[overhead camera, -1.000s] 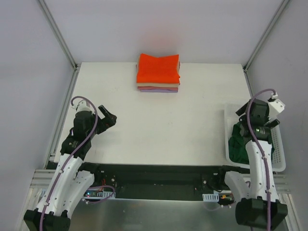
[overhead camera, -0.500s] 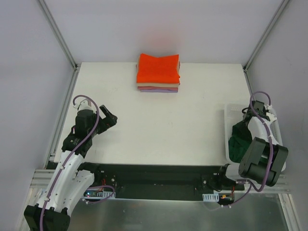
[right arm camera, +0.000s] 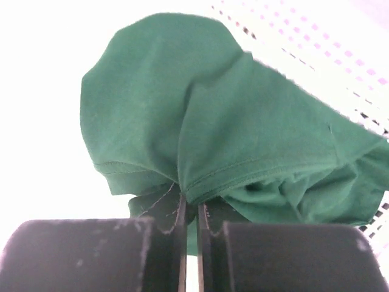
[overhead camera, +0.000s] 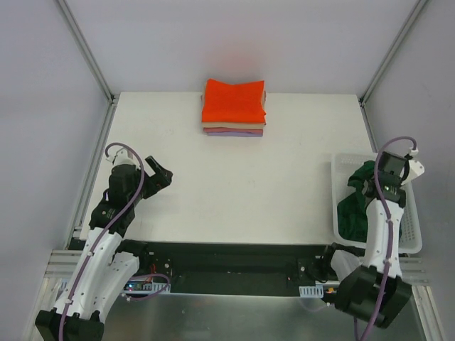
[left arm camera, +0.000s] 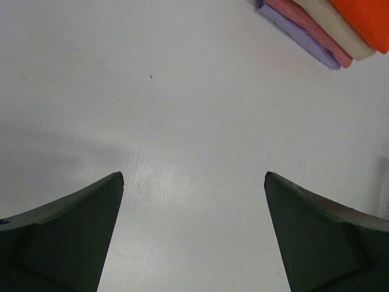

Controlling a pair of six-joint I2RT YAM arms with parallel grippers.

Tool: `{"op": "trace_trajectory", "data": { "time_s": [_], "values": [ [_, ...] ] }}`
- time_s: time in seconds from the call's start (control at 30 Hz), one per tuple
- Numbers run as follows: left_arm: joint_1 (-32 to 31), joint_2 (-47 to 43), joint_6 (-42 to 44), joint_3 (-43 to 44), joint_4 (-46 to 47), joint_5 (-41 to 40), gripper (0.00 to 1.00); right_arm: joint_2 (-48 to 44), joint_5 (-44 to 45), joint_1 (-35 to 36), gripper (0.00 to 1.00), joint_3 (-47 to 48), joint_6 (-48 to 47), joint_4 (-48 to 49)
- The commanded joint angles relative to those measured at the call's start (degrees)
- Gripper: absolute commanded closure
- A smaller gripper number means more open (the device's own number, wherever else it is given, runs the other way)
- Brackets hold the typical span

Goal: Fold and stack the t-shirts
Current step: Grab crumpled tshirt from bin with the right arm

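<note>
While the right gripper stands with its jaws pressed together on a hemmed fold of the dark green t-shirt, the rest of that shirt bunches out loosely beyond the pinch, most of it lying in the white mesh basket at the near right edge of the table. How much cloth sits between the jaws is hard to tell from the wrist view; it looks like a thin edge only. Well apart on the near left, the left gripper hovers over bare table with its jaws spread wide and nothing between them. At the far middle sits the folded stack, the orange t-shirt on top, a tan one under it and a lilac one at the bottom. I judge the step in hand to be fetching the unfolded shirt out of the basket. The next move calls for a lift high enough to clear the basket wall, then a carry leftward to the open middle of the table, where the shirt can be spread flat, likely with the left gripper taking a second corner.
</note>
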Motion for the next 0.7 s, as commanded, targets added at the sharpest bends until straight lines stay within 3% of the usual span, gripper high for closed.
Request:
{"op": "trace_trajectory", "data": {
  "time_s": [0.0, 0.13, 0.23, 0.47, 0.67],
  "values": [
    [-0.2, -1.6, -0.4, -0.2, 0.3, 1.1, 0.01, -10.1, -7.6, -0.1, 1.00, 4.9, -3.2, -1.3],
    [-0.2, -2.7, -0.6, -0.8, 0.3, 1.6, 0.01, -13.8, -18.3, 1.9, 1.00, 10.6, -4.8, -2.3],
    [-0.3, -2.9, -0.9, -0.8, 0.3, 1.1, 0.01, -15.7, -24.8, 9.0, 1.00, 15.0, -8.9, -0.6],
    [-0.2, -2.9, 0.1, -1.0, 3.6, 6.6, 0.01, -13.9, -32.9, 35.2, 0.99, 28.2, -15.6, 7.6],
    [-0.3, -2.9, -0.2, -2.2, 5.2, 6.6, 0.01, -1.9, -33.0, 57.2, 0.99, 43.0, -19.5, 12.3]
  ]
}}
